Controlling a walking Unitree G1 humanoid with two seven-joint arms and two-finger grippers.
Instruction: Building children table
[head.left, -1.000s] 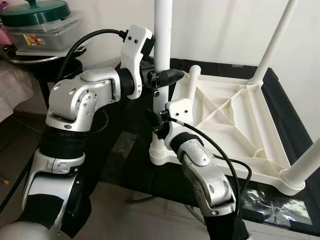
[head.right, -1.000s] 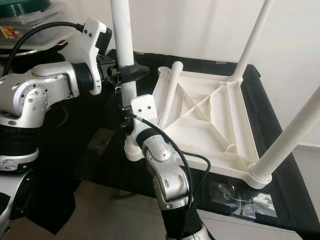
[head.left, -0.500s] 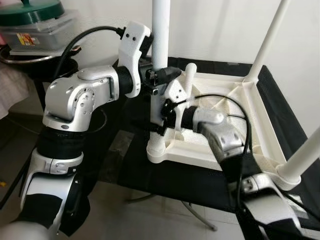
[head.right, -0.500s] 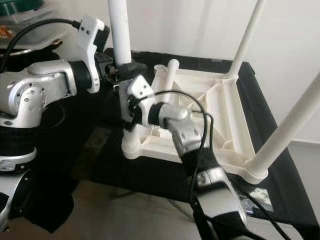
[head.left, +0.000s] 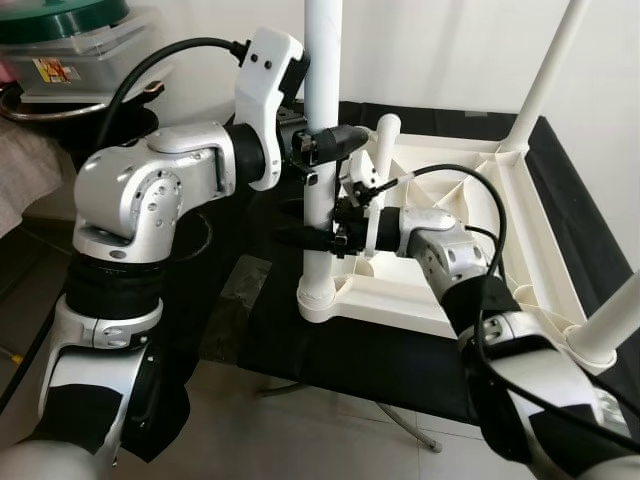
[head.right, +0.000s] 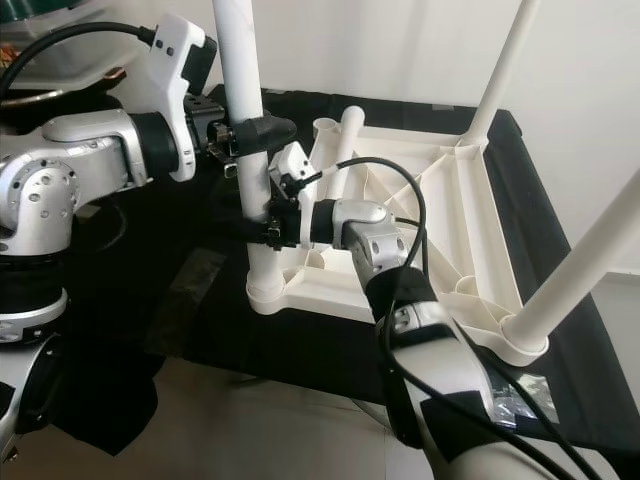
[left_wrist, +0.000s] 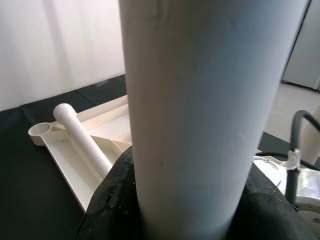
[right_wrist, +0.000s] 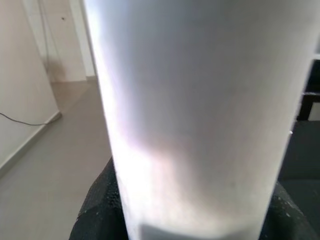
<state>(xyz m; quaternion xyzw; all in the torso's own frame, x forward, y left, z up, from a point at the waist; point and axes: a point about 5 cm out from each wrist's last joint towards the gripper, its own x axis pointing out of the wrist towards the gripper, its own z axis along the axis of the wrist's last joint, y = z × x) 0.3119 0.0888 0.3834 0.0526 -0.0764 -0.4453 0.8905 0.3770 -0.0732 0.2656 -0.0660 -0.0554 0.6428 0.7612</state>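
My left gripper (head.left: 335, 140) has its jaws clenched on the upright white table leg (head.left: 322, 60), high up; my right gripper (head.left: 300, 238) clamps the same leg lower, above its corner socket (head.left: 318, 298) in the upturned white tabletop (head.left: 470, 215) on the black counter (head.left: 290, 345). If my grips pull unevenly, the leg could tilt and jam, or drag the tabletop sideways, rolling the loose leg (head.left: 380, 165) lying across it.

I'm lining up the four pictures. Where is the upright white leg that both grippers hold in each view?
Left eye: white leg, left of centre, in its corner socket.
Right eye, left of centre.
Left wrist, close up, across the middle.
Right wrist, close up, across the middle.
Shared landmark: the left gripper clamped on it above the right gripper.
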